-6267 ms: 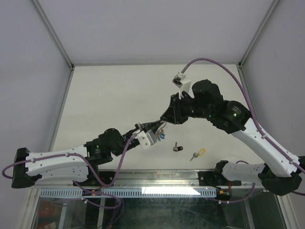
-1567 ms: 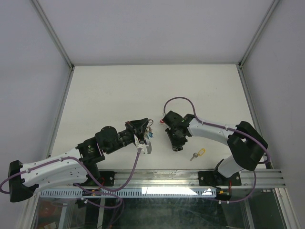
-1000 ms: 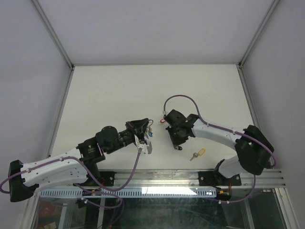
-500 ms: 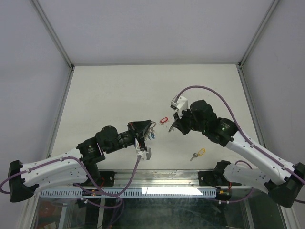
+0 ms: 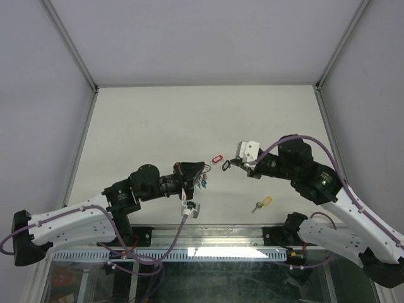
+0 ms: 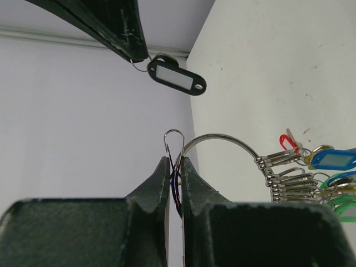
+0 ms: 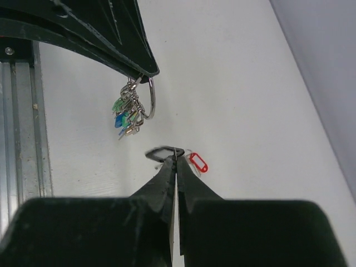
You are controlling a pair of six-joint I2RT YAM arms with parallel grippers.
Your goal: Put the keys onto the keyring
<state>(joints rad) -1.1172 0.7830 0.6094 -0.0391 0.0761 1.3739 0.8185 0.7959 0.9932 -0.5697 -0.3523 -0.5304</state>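
Observation:
My left gripper (image 6: 175, 162) is shut on the thin silver keyring (image 6: 222, 139), held up above the table. Several keys (image 6: 311, 172) with blue and green heads hang from the keyring (image 5: 202, 180). My right gripper (image 7: 174, 158) is shut on a black-headed key (image 7: 160, 152), also lifted; that black key (image 6: 177, 78) hangs just beyond the ring's open end. In the top view the right gripper (image 5: 228, 165) faces the left gripper (image 5: 202, 168) across a small gap. A red-headed key (image 5: 217, 158) and a yellow-headed key (image 5: 262, 204) lie on the table.
The white table (image 5: 158, 120) has raised metal rails along its left and right sides. A metal rail (image 5: 208, 232) runs along the near edge by the arm bases. Purple cables loop from both arms.
My right gripper was down on the table at the black key; it has risen with that key and swung towards the keyring. The left gripper has turned slightly, still holding the ring.

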